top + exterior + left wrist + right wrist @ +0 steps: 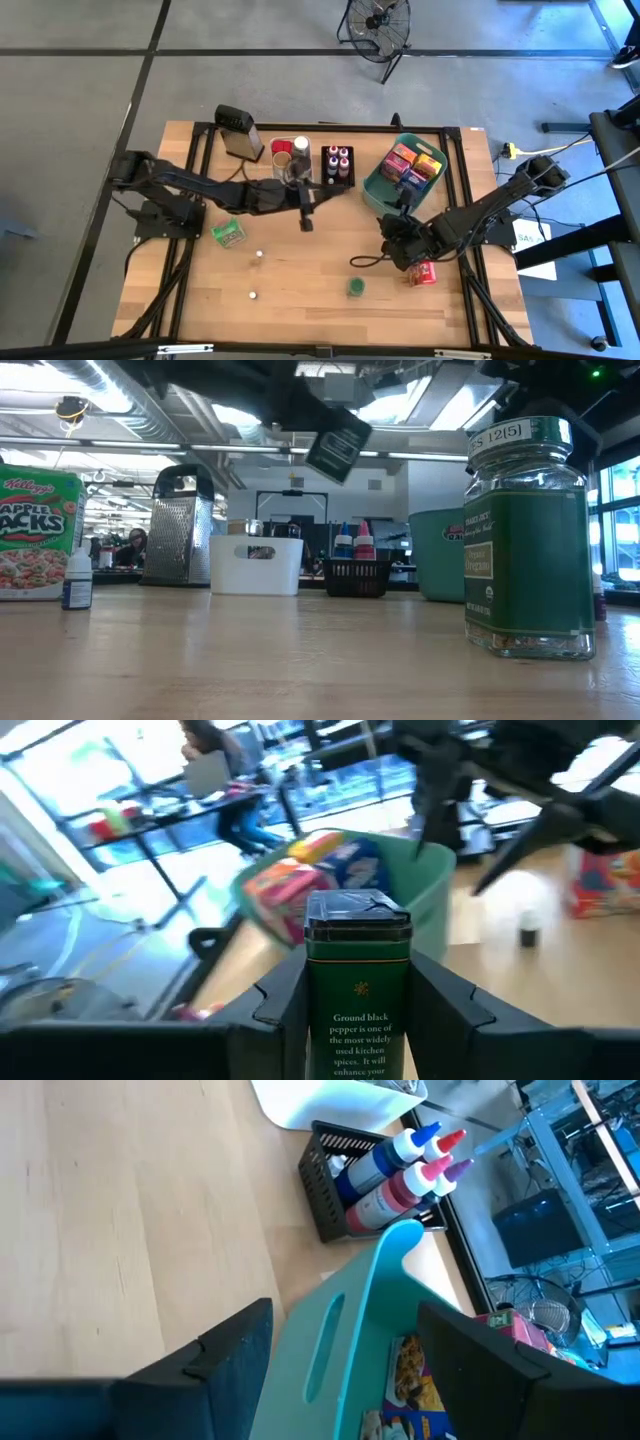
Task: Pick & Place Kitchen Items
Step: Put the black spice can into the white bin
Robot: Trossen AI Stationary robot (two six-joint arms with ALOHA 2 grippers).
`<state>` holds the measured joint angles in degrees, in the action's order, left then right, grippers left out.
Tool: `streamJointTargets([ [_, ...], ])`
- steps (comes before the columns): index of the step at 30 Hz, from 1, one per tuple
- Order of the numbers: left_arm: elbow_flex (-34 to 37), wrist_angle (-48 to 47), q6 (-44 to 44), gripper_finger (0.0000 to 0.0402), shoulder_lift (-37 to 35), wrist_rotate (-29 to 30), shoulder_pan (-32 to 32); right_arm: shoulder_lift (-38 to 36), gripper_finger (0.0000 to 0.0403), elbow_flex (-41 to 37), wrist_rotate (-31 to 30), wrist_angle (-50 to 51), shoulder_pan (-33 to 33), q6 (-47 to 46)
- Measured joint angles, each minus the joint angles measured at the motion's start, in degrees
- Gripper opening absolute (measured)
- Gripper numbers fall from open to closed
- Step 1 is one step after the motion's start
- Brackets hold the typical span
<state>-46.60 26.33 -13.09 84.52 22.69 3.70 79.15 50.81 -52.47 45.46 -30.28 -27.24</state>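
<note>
A green tin of ground black pepper with a black lid hangs in the air over the middle of the table, with my left gripper shut on it. The low view shows the tin tilted, high above the tabletop. My right gripper is open. It hovers at the near corner of the teal basket, with the basket's wall below and between its fingers, untouched. Colourful boxes lie in the basket. A green spice jar stands on the table near the front. My left gripper pinches the pepper tin between its two fingers, one on each broad side below the lid. The fingers reach roughly level toward the table's right side. The tin is lifted clear of the table, its lid end away from the wrist.
At the back stand a metal grater, a white bin and a black tray of capped bottles. A green packet and small white pieces lie at left. A red box lies by the right arm.
</note>
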Motion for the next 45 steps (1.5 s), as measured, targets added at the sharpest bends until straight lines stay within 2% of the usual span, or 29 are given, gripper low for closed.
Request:
streamJointTargets([
  [7,9.1,-0.4,1.6,0.0126,-10.4,3.8,-1.1,0.0,0.025,0.0,0.6,1.2,-0.2,-1.3],
  [14,18.7,8.1,3.9,0.0125,-15.9,0.9,-2.9,0.0,0.025,0.0,0.6,1.1,-0.2,-1.5],
  [19,24.1,15.9,3.0,0.0125,-16.3,-3.7,-5.9,0.0,0.025,0.0,0.6,1.0,-0.2,-1.5],
  [32,34.5,29.7,8.0,0.0126,-16.3,-16.9,-16.8,0.0,0.025,0.0,0.6,0.4,-0.2,-1.5],
  [41,38.3,33.3,8.8,0.0127,-16.2,-18.4,-20.4,0.0,0.025,0.0,0.6,0.4,-0.2,-1.5],
  [45,38.5,33.7,9.9,0.0128,-16.2,-21.8,-21.2,0.0,0.025,0.0,0.6,0.4,-0.2,-1.9],
])
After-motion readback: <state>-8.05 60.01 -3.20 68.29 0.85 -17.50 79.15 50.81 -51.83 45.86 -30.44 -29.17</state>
